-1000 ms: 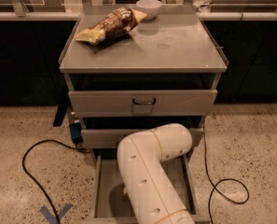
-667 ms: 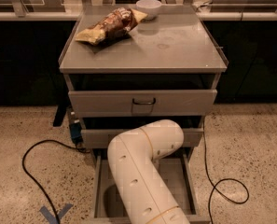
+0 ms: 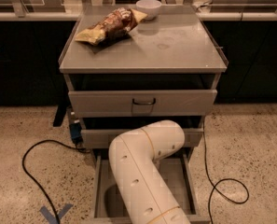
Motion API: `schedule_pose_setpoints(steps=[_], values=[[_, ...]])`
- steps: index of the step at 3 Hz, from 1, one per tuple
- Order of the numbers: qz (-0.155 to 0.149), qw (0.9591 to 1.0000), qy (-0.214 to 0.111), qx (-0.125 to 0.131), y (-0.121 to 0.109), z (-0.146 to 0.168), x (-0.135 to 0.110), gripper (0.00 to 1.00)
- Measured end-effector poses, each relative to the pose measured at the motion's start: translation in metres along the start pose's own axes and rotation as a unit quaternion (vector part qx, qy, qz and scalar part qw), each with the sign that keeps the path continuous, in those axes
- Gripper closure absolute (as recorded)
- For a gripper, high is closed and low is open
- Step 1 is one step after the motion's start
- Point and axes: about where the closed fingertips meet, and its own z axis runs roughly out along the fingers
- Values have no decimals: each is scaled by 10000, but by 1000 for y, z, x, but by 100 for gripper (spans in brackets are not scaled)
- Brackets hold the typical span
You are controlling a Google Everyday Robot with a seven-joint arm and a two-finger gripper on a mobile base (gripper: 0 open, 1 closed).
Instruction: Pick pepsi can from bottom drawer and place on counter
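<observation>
Two-finger gripper sitting out of sight behind thick white jointed arm (image 3: 145,171), which is reaching down into pulled-out wide shallow grey metal bottom drawer (image 3: 176,178) — grip state cannot tell. Small dark-blue pepsi can not showing; arm is covering much of drawer floor, so position relative to gripper unclear. Above, broad flat grey metal counter (image 3: 175,45) is carrying crumpled yellow-and-brown chip bag (image 3: 111,26) — round white bowl (image 3: 148,7) just beside it at back.

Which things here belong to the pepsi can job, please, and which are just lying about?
Job: bottom drawer, counter, arm; gripper and pepsi can hidden behind the arm.
Lying about: chip bag, white bowl.
</observation>
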Motion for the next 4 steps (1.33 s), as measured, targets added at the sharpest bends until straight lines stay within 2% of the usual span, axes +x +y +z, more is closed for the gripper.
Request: schedule_pose_setpoints(steps=[2, 3, 4], values=[[-1, 10000, 1, -3, 0, 0, 0, 66], [-55, 9996, 54, -256, -3, -4, 3, 88], [-331, 9968, 126, -712, -2, -31, 19, 100]])
